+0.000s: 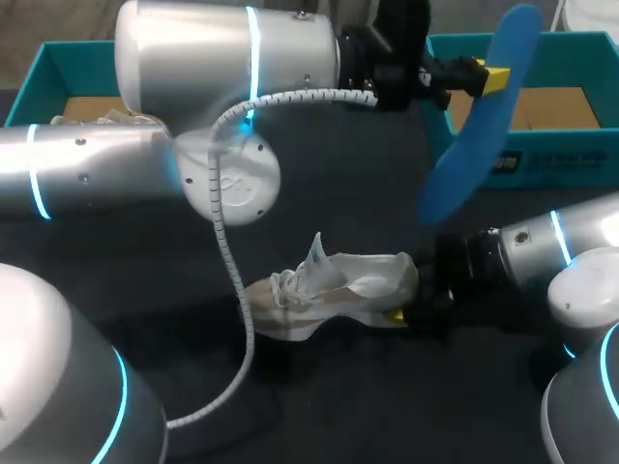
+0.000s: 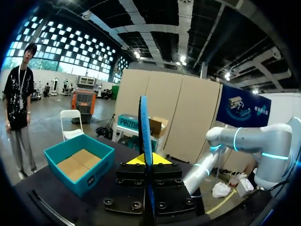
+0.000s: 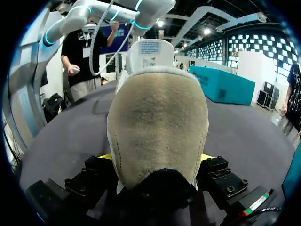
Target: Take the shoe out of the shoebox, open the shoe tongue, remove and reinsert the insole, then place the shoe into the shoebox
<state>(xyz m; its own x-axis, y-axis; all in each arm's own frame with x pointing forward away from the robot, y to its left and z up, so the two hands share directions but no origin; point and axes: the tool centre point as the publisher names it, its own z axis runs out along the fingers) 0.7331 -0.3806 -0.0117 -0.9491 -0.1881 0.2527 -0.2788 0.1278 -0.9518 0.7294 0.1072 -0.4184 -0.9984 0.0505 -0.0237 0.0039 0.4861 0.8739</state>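
One shoe down, one insole up, two boxes behind.

Your left gripper [image 1: 491, 77], upper middle of the head view, pinches the single blue foam insole [image 1: 479, 126] between its yellow tips, holding it raised in front of the upper-right box. Your right gripper [image 1: 408, 302], just right of centre, is clamped on the heel of the one white-and-beige sneaker [image 1: 334, 285], which sits on the dark table [image 1: 368, 203] with its toe pointing left and tongue lifted. You have two teal open-topped boxes with brown cardboard floors, one at upper left [image 1: 39, 72] and one at upper right [image 1: 561, 159].
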